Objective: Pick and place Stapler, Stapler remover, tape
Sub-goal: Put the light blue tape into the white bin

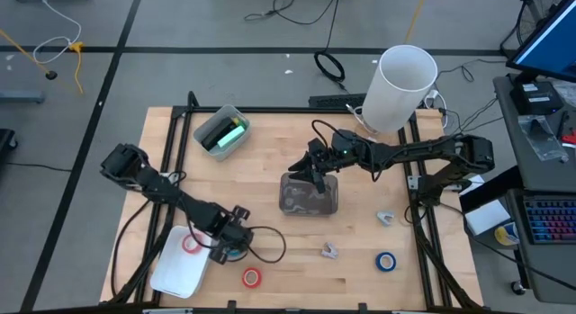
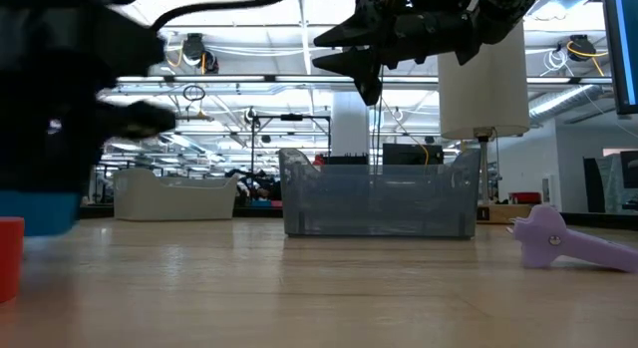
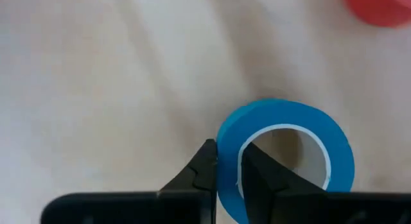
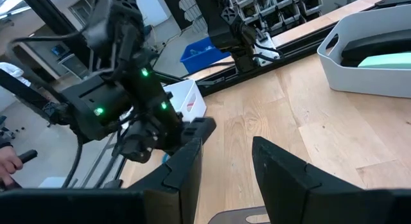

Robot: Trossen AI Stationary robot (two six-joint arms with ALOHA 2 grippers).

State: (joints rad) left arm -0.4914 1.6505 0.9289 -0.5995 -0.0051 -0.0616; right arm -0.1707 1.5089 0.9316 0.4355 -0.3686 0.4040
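Note:
My left gripper (image 1: 230, 245) is at the near left, beside the white tray (image 1: 171, 273), shut on a blue tape roll (image 3: 286, 153). A red tape roll (image 1: 192, 243) lies in the tray, another red tape roll (image 1: 251, 277) lies flat on the table, and a second blue tape roll (image 1: 386, 261) lies at the near right. The mint-green stapler (image 1: 233, 134) lies in a grey bin (image 1: 209, 125) at the far left. Two staple removers (image 1: 330, 251) (image 1: 384, 218) lie on the wood. My right gripper (image 4: 225, 166) hangs open over a clear bin (image 1: 309, 194). My left gripper pinches the blue roll's ring wall (image 3: 228, 163), one finger (image 3: 263, 176) inside the hole and one finger (image 3: 199, 176) outside. The fingers come steeply from above. Whether the roll is clear of the table, I cannot tell.
A tall white cylinder (image 1: 405, 85) stands at the table's far right edge. The purple staple remover (image 2: 568, 238) shows at the right in the low view. Bare wood lies between the clear bin and the table's near edge.

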